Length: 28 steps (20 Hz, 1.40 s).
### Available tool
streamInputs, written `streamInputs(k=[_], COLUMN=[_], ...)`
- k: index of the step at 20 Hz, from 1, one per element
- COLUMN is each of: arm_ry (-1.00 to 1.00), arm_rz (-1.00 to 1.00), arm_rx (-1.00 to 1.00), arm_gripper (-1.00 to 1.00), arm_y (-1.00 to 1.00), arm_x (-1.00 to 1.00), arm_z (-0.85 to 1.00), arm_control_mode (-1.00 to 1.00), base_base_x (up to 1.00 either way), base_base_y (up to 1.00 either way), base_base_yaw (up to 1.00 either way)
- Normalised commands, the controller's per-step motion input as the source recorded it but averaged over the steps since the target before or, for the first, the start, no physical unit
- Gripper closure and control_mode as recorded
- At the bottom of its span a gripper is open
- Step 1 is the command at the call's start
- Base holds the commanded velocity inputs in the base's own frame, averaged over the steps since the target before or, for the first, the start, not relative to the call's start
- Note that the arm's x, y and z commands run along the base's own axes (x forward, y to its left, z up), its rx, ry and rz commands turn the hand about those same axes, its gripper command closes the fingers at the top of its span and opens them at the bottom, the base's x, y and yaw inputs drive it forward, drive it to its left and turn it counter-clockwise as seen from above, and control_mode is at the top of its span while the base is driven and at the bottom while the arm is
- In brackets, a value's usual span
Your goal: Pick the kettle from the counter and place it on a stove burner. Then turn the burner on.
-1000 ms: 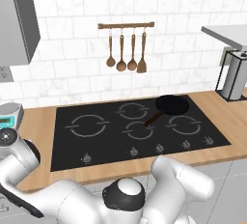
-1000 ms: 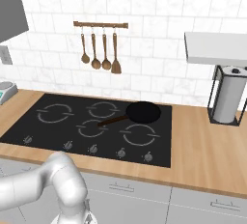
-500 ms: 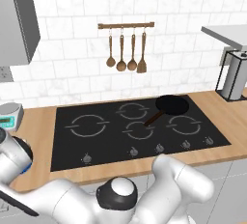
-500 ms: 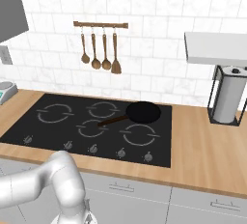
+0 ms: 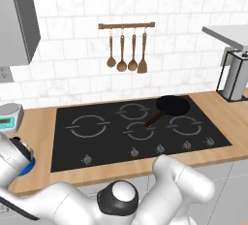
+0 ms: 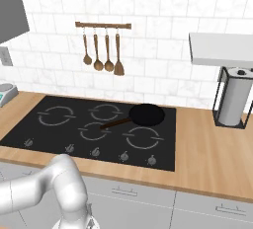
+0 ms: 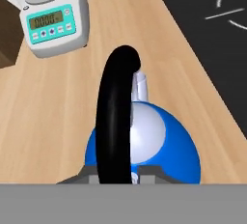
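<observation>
On the counter [image 7: 58, 102] beside the scale [image 7: 53, 18], the kettle [image 7: 159, 146] looks rigid, smooth; best held by its arched handle [image 7: 116, 117]; gripper state hidden

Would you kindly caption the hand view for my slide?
Blue kettle on the wooden counter, black handle up, beside a scale and the cooktop.

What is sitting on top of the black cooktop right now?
On the cooktop sits a black frying pan, over the back right ring, handle pointing toward the middle. The other grey rings are bare. Whether anything lies inside the pan cannot be told; its inside looks plain black.
</observation>
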Motion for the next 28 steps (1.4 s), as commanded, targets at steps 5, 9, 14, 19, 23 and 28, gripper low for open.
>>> streamInputs(k=[5, 9, 14, 19, 23, 28], arm_ry=[0.0, 0.0, 0.0, 0.0, 0.0, 0.0], arm_rz=[-0.1, -0.07, -0.06, -0.13, -0.2, -0.24], arm_rx=[0.0, 0.0, 0.0, -0.06, -0.16, -0.2], arm_gripper=[1.0, 1.0, 1.0, 1.0, 1.0, 1.0], arm_y=[-0.12, 0.0, 0.0, -0.09, -0.23, -0.49], arm_x=[0.0, -0.09, -0.19, -0.23, -0.19, -0.04], arm_z=[-0.01, 0.18, 0.41, 0.35, 0.24, 0.24], arm_control_mode=[-1.0, -1.0, -1.0, -1.0, -1.0, -1.0], base_base_x=[0.0, 0.0, 0.0, 0.0, 0.0, 0.0], base_base_y=[0.0, 0.0, 0.0, 0.0, 0.0, 0.0], base_base_yaw=[0.0, 0.0, 0.0, 0.0, 0.0, 0.0])
